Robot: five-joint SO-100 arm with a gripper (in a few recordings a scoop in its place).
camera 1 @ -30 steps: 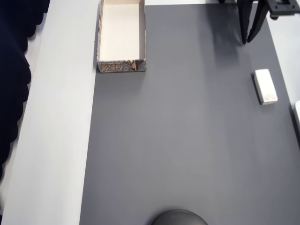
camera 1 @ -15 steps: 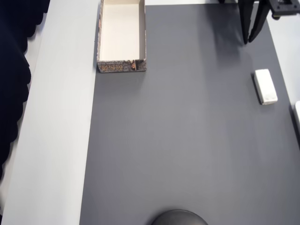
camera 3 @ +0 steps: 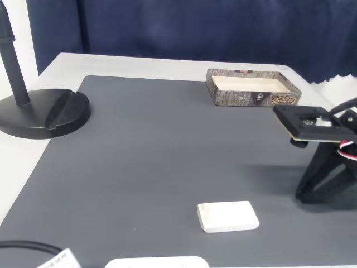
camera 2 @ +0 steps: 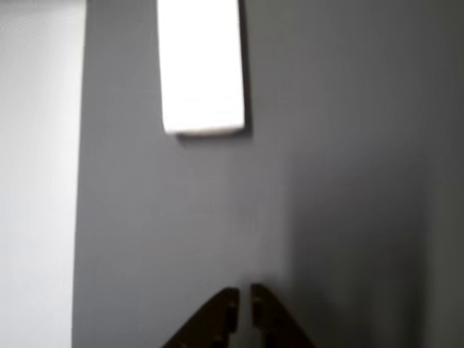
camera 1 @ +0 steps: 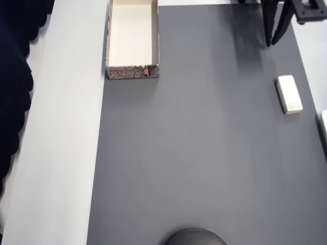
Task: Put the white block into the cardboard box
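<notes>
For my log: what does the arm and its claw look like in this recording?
The claw is black with two long fingers tapering to points; in the wrist view the tips look dark and notched. In the fixed view the arm is black, carrying a flat black plate with a pale underside, plus red, white and black wires at the frame's right edge.

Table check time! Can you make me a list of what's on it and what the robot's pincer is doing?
Surface: dark grey mat on a white table.
Job's things: white block lies flat on the mat; cardboard box sits apart from it, nothing inside.
Clutter: black round stand base; white slab edge.
Pincer: pincer nearly shut, holds nothing, short of the block.
Cables: black cable at the mat's corner; wires on the arm.
Surroundings: dark blue curtain.
</notes>
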